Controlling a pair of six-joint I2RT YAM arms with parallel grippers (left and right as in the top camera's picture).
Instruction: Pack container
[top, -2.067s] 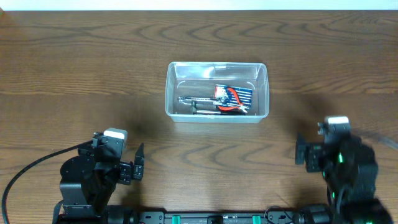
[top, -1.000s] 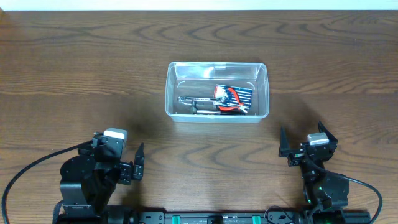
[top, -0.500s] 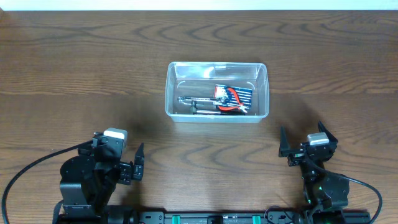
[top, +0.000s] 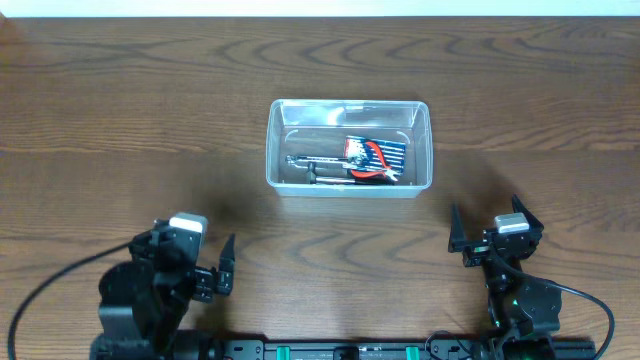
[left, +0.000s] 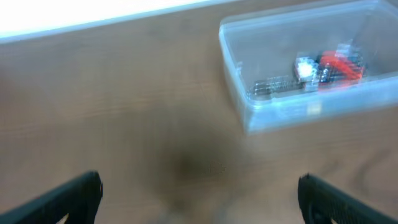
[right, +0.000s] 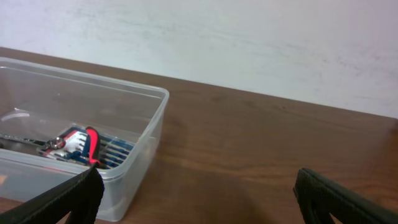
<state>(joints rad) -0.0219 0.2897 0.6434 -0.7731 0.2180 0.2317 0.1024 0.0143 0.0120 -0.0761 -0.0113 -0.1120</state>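
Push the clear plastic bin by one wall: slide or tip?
Probably slides, not tips: the clear plastic rectangular bin is low and wide on the wooden table. Thin see-through walls may flex. Loose red-handled pliers inside may shift.

From overhead we look straight down on the counter (top: 120, 120). Our two wrist cameras sit low, facing forward; all three views share the container (top: 348, 146).

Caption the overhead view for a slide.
Clear container holding hand tools mid-table; left gripper and right gripper open and empty nearby.
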